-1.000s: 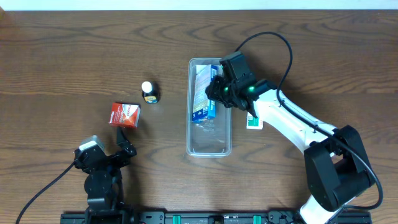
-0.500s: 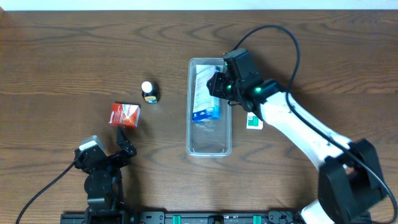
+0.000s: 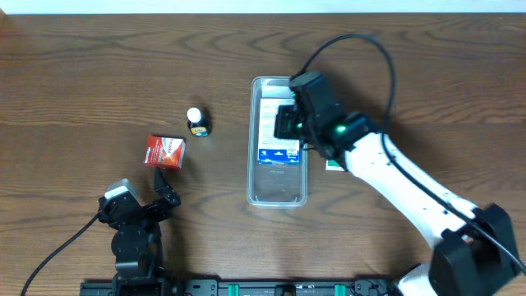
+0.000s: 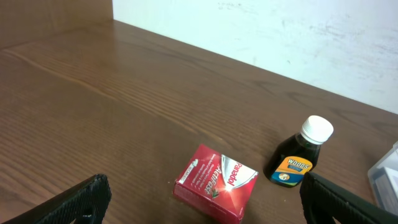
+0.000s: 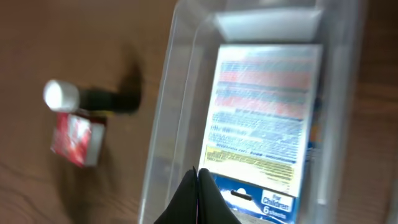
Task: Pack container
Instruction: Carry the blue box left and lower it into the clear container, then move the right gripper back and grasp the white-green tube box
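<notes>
The container [image 3: 255,185] is a clear, long tray in the middle of the table; it also shows in the right wrist view [image 5: 168,112]. A blue and white packet [image 3: 278,138] lies flat inside it, as the right wrist view [image 5: 264,118] also shows. My right gripper [image 3: 288,123] hovers over the packet, with its fingers [image 5: 198,186] pressed together and nothing between them. My left gripper [image 3: 164,191] is open and empty near the front left, with its fingers [image 4: 205,205] set wide apart just short of a red box [image 4: 216,182].
The red box [image 3: 165,152] and a small dark bottle with a white cap [image 3: 197,122] stand left of the container. A green and white packet [image 3: 334,164] lies right of the container, partly under my right arm. The table's back edge meets a white wall.
The blue and white packet went from tilted on its edge to lying flat in the container. My right arm rose higher over the container. The left arm has not moved.
</notes>
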